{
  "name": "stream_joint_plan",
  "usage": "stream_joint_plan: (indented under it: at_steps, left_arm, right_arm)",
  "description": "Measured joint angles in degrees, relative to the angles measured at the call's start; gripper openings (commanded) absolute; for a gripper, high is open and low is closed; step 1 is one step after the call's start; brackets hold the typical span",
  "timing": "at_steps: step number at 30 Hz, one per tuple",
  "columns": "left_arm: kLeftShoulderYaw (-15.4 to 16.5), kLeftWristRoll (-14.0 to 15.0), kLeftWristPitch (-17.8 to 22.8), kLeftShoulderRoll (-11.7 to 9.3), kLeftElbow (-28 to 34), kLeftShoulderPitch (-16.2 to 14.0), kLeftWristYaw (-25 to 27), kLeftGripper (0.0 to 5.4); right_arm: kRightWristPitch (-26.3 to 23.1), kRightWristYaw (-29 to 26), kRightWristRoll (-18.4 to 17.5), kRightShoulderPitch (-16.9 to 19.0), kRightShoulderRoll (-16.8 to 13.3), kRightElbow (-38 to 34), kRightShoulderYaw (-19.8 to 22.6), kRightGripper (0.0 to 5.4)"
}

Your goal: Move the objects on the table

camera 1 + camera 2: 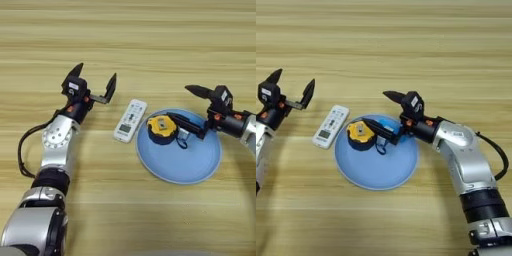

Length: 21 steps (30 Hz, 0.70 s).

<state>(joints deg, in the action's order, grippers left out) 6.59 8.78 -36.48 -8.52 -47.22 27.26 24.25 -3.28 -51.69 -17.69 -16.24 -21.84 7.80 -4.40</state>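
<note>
A slim white remote (130, 120) lies on the table (125, 30) just left of the light blue plate (186, 166). The yellow-and-black tape measure (161, 127) rests on the plate's left part. My right gripper (180, 102) is open over the plate's far edge. Its lower finger lies low, with the tip right beside the tape measure. A small blue-and-grey block (183, 135) peeks out from under that finger on the plate, mostly hidden. My left gripper (96, 75) is open, hovering left of and beyond the remote, holding nothing.
Bare wood stretches across the far half of the table and along the near side (381, 220). My left forearm (56, 145) runs down the left side and my right forearm (466, 160) down the right.
</note>
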Motion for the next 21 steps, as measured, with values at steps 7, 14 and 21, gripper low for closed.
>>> stream_joint_plan:
  at_steps: [7,14,21]
  left_arm:
    - [-0.1,0.0,-1.3,0.0,-2.0,0.8,-0.4,5.38]
    - [-0.1,0.0,-2.1,0.0,-2.8,1.1,-0.4,5.38]
    - [-0.1,0.0,-2.2,0.0,-3.1,1.1,-0.4,5.38]
  right_arm:
    - [-1.1,-1.4,0.6,0.3,-1.5,0.2,-0.3,5.4]
    - [-1.2,-4.0,0.8,1.8,-3.6,0.2,-0.7,5.4]
    - [-1.2,-5.2,1.8,2.3,-4.7,1.1,-1.2,5.4]
